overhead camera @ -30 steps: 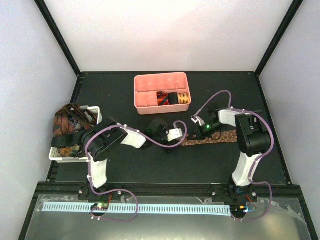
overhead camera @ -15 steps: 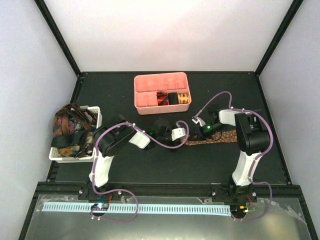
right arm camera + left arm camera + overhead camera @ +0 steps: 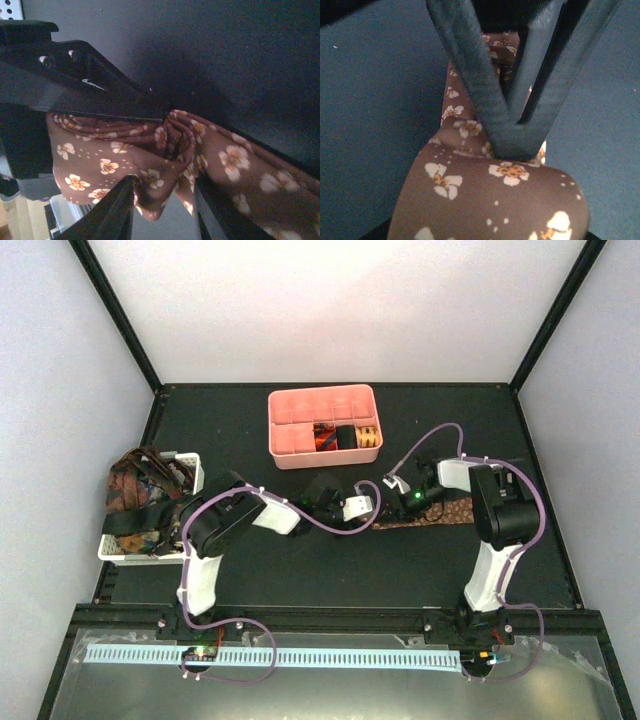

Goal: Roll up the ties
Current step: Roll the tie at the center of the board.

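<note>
1. The brown floral tie [image 3: 428, 517] lies stretched out on the dark surface [image 3: 300, 565], right of the middle. Its left end is bunched up where the two hands meet.
2. The left hand [image 3: 515, 144] is pinched narrow, its tips closed on a fold of that tie, with a curl of fabric just below.
3. The right hand [image 3: 165, 212] is partway apart, and the cloth sits loose between its fingers.
4. Behind them, the pink tray [image 3: 290, 448] holds rolled ties [image 3: 346, 436] in its near-right compartments.
5. Far left, the white basket [image 3: 192, 465] is heaped with more ties [image 3: 135, 495].

The left fingers [image 3: 470, 75] moved right and closed on the brown tie [image 3: 400, 523], while the right fingers [image 3: 120, 210] parted.
</note>
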